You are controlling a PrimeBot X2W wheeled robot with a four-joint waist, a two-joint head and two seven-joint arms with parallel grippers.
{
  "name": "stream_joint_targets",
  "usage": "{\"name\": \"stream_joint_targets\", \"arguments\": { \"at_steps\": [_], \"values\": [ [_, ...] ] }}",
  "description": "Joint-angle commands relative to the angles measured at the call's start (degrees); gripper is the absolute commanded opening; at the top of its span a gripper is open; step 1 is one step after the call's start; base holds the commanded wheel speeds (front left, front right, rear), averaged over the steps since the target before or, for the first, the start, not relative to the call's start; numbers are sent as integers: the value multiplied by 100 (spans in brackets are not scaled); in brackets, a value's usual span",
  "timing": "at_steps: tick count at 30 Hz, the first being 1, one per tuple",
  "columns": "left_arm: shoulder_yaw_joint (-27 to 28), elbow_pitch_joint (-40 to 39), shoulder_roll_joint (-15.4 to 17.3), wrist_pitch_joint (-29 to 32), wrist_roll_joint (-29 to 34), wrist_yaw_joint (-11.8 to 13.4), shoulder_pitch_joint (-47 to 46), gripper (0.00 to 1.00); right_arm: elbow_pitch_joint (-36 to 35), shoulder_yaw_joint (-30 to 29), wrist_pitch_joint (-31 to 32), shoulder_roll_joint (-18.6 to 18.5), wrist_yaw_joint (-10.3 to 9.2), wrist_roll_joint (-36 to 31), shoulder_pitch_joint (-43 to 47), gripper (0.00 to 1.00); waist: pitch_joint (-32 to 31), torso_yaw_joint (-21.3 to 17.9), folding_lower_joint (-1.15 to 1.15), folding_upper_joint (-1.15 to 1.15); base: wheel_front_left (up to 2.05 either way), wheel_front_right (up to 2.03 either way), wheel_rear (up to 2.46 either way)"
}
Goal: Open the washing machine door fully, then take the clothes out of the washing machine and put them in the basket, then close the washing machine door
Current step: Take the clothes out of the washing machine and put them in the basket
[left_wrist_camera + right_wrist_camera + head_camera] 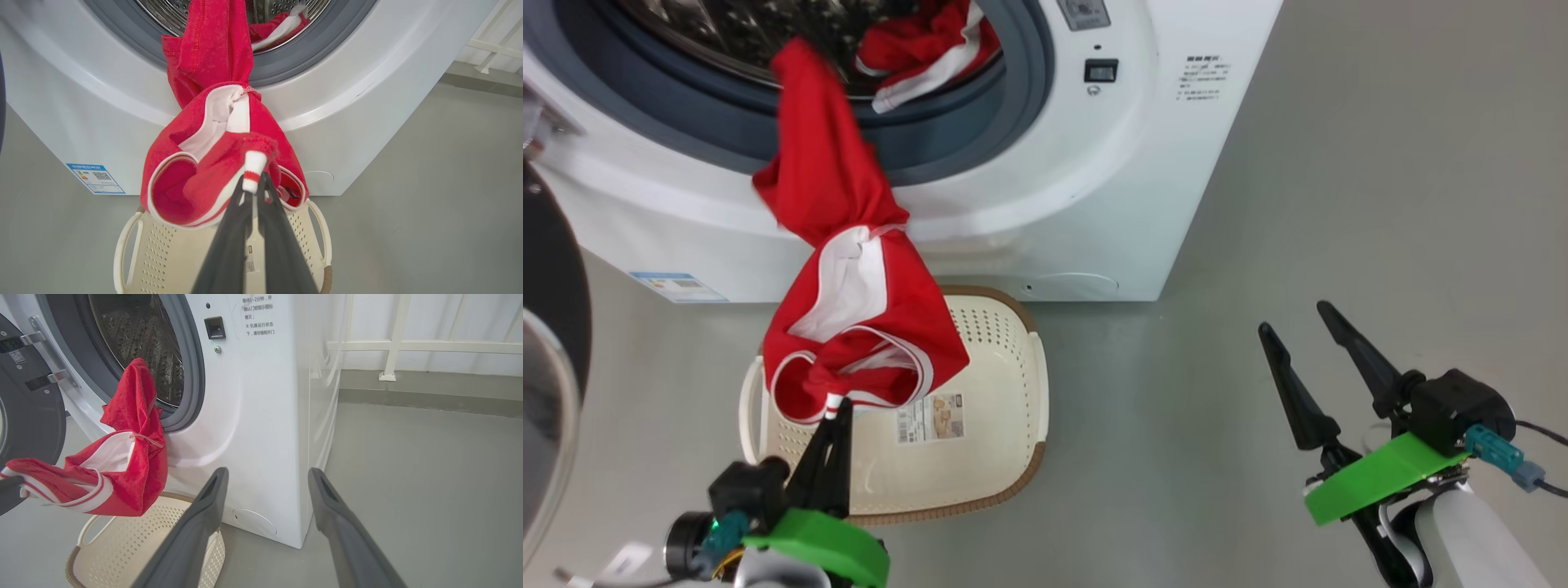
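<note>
Pinching a white, red-banded cuff [833, 401] of the clothes [849, 302] between the pressed-together fingers of the left gripper [836, 404], just above the basket [1005, 384]. Stretching the red garment from that grip upward, over the grey rubber ring [980, 122] of the washing machine [1094, 204] and into the steel drum. Leaving more red-and-white fabric lying inside the drum mouth, without allowing a judgement whether joined to the hanging part. Draping the lower, white-trimmed folds in the air over the basket's left half, close before the machine's white front. Presenting, in the left wrist view, the same cuff clamped at the tips of the dark fingers [237, 216], with the basket directly beneath. Resting the basket on the grey floor [1339, 245], right in front of the machine below the round flap [1070, 286], and exposing a paper label [931, 418] on its perforated bottom. Holding the right gripper [1294, 318] well to the right of the basket, over the floor, fingers spread wide apart and gripping nothing. Looking, in the right wrist view, along those parted fingers toward the machine's lower right front corner. Showing the washing machine door [560, 294] swung open at the left edge of the head view, black rim and clear glass both partly cropped.
</note>
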Motion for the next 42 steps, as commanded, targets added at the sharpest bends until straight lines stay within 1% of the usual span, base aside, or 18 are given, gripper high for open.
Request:
{"name": "stream_joint_targets", "arguments": {
  "at_steps": [1, 8, 11, 19, 24, 30, 38, 41, 42],
  "values": [
    [141, 47, 54, -85, -4, -31, -233, 0, -145, 95, -68, -17, 9, -12, -113, 100, 76, -53, 0, 0, 0, 0, 0],
    [-14, 2109, 26, -283, -48, -283, -1219, 0, -170, 101, -68, 9, 9, -16, -259, 100, 326, -172, 0, 0, 0, 0, 0],
    [-102, 2865, 16, -300, -47, -359, -1612, 0, -172, 137, -68, 25, 9, -18, -339, 100, 435, -250, 0, 0, 0, 0, 0],
    [-106, 4009, 8, -305, -47, -437, -2304, 0, -205, 164, -68, 68, 9, -28, -531, 100, 755, -458, 0, 0, 0, 0, 0],
    [-134, 4636, 88, -305, -51, -455, -2644, 0, -231, 205, -68, 124, 9, -43, -637, 100, 987, -595, 0, 0, 0, 0, 0],
    [-187, 5219, 263, -305, -47, -463, -2930, 0, -241, 371, -68, 202, 9, -52, -740, 100, 1240, -805, 0, 0, 0, 0, 0],
    [-217, 5516, 504, -272, -136, -466, -3266, 0, -270, 490, -68, 280, 9, -49, -917, 100, 1581, -1008, 0, 0, 0, 0, 0],
    [-197, 5551, 572, -244, -190, -466, -3360, 5, -279, 495, -68, 293, 9, -54, -955, 100, 1658, -1052, 0, 0, 0, 0, 0],
    [-185, 5559, 592, -239, -212, -466, -3383, 5, -279, 497, -68, 298, 9, -54, -963, 100, 1672, -1064, 0, 0, 0, 0, 0]
  ]
}}
